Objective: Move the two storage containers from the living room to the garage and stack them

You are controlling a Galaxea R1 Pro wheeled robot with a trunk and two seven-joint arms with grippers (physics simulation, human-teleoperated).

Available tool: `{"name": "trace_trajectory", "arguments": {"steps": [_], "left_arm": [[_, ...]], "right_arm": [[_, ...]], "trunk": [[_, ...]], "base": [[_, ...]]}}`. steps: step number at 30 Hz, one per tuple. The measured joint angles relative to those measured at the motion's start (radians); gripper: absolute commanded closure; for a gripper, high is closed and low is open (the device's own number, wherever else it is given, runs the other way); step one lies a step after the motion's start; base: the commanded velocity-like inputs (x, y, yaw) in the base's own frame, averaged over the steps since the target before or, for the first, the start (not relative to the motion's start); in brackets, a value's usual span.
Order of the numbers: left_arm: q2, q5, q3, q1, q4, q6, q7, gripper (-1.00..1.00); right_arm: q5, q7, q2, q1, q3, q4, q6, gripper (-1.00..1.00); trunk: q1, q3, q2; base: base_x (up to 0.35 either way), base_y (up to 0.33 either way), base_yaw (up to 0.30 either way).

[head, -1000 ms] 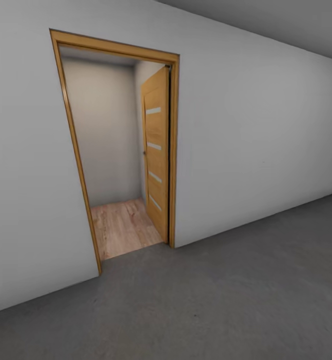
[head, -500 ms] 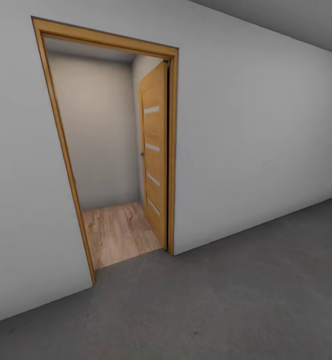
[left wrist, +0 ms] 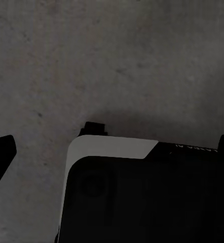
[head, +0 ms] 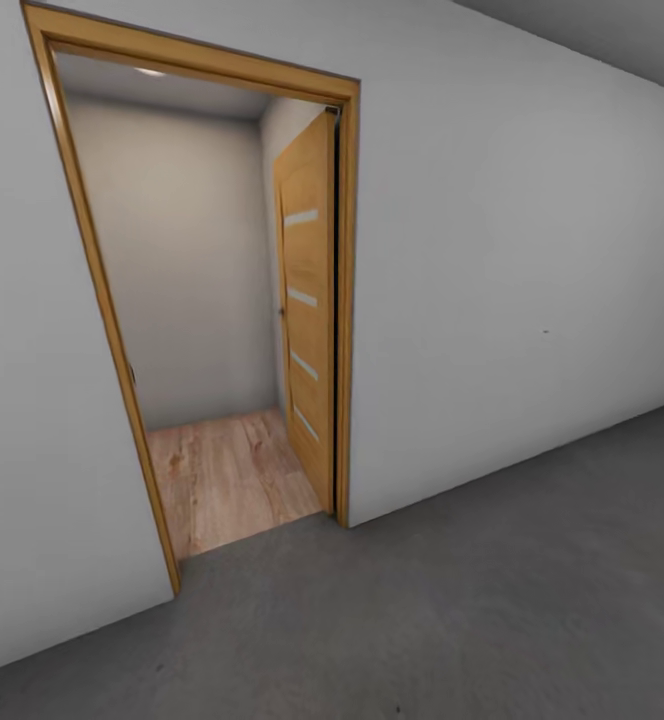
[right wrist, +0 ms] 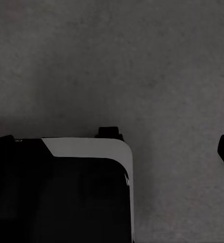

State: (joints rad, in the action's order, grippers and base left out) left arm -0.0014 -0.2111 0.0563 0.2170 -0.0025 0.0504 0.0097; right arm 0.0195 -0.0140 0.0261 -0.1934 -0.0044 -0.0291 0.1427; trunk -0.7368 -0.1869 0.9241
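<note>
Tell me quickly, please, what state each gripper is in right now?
Left gripper: appears open, holding nothing, over the grey concrete floor.
Right gripper: appears open, holding nothing, over the same floor.

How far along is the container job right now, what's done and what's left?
Nothing looks done: no container appears on the dark concrete floor. The robot stands in the garage facing the open wooden door, with light plank flooring beyond. Both wrist views show bare concrete and no bin between the fingers. Still ahead, by these views: fetching the bins, carrying them back and stacking them.
</note>
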Motion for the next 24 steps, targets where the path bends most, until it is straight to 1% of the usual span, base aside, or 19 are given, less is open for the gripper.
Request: {"name": "trace_trajectory", "arguments": {"steps": [24], "left_arm": [[0.000, 0.000, 0.000, 0.000, 0.000, 0.000, 0.000, -1.00]], "right_arm": [[0.000, 0.000, 0.000, 0.000, 0.000, 0.000, 0.000, -1.00]], "trunk": [[0.000, 0.000, 0.000]], "base": [[0.323, 0.000, 0.000]]}}
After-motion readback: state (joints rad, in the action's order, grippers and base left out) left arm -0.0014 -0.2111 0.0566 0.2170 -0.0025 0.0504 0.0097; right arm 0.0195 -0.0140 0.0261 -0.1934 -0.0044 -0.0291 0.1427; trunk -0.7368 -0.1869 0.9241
